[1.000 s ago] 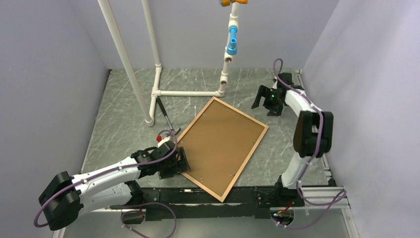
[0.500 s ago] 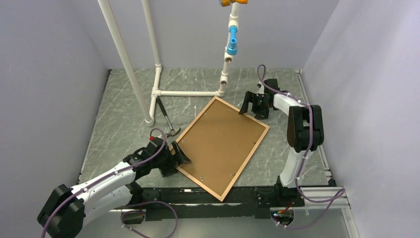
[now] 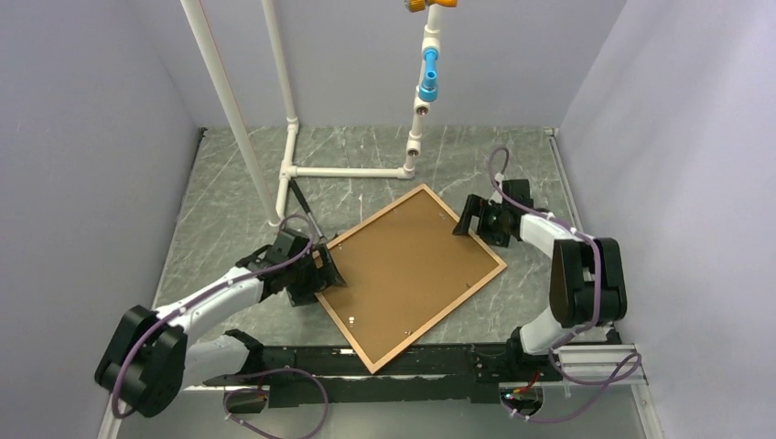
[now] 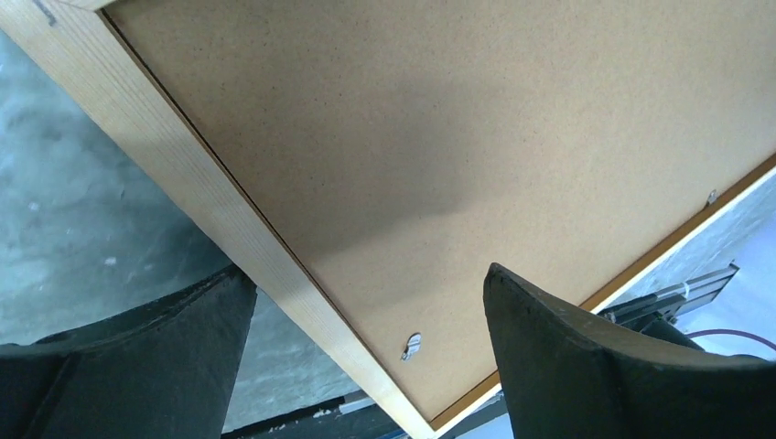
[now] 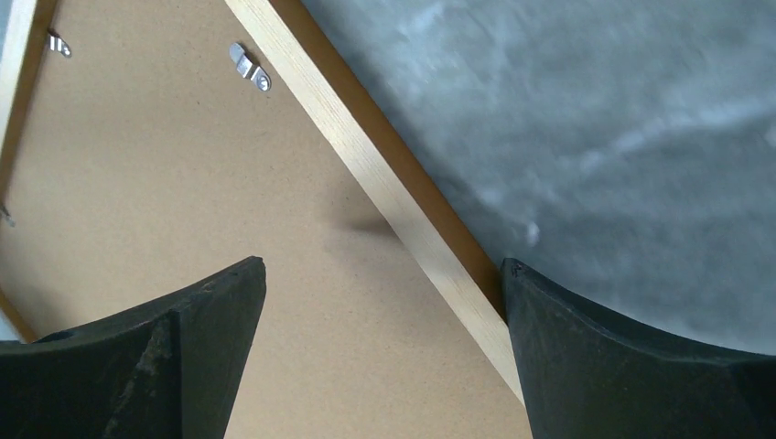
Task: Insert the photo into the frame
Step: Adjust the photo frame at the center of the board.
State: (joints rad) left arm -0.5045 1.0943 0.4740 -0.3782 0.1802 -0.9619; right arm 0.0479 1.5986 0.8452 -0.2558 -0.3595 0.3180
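the frame (image 3: 438, 318) lies flat, back side up, in the middle of the table (image 3: 229, 183), turned askew so its corners point to about 12, 3, 6 and 9 o'clock. a plain brown backing board (image 3: 412, 274) fills it, so no print can be seen from any view.

the left gripper (image 3: 322, 273) sits low at the frame's 9 o'clock corner. in the left wrist view its fingers stand wide apart (image 4: 366, 274), one over the grey table and one over the board (image 4: 458, 119), with the pale wooden rail (image 4: 183, 197) running between them and gripped by neither. a small metal tab (image 4: 414, 344) sits on the board beside the rail.

the right gripper (image 3: 471, 219) is at the short rail between 1 and 2 o'clock. its fingers are also spread (image 5: 384, 263), one above the board (image 5: 165, 183), the other right at the rail's (image 5: 384, 183) outer edge over the table (image 5: 595, 137). i cannot tell if that finger touches the wood. two metal tabs (image 5: 249, 66) show near the corner.
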